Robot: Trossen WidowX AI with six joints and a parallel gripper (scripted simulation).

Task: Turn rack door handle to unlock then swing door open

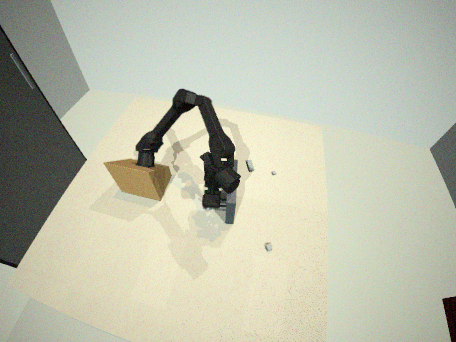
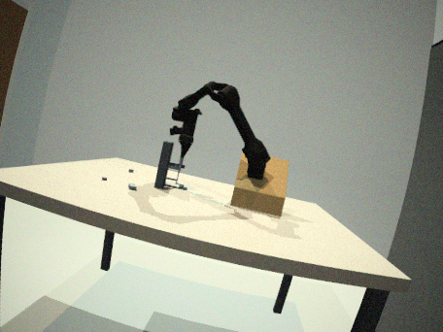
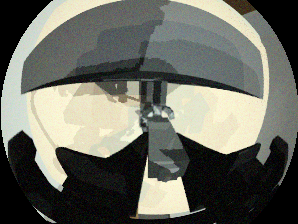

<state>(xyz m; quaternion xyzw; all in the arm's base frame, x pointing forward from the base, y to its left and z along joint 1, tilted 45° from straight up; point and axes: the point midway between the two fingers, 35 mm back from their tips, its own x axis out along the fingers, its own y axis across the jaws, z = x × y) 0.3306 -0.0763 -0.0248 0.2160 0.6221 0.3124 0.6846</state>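
Note:
The grey rack panel [image 1: 230,212] [image 2: 163,166] [image 3: 205,55] stands upright on the table. Its door and frame look like one straight piece; I cannot tell them apart. The handle [image 3: 166,146] is a grey upright piece on the panel's arm-base side; its thin bar [image 2: 178,175] shows below the fingers in the exterior view. My gripper [image 1: 212,201] [image 2: 183,156] [image 3: 160,136] points down beside the panel and is shut on the handle's upper part. The black fingers hide the handle's sides, and the arm hides much of the panel in the top view.
Three small grey pieces lie on the table [image 1: 295,290] [image 2: 209,238] beyond the panel: a longer one [image 1: 250,165] [image 2: 132,186], a tiny one [image 1: 273,173] and another small one [image 1: 268,246]. The arm's base stands on a wooden block [image 1: 140,182] [image 2: 259,196].

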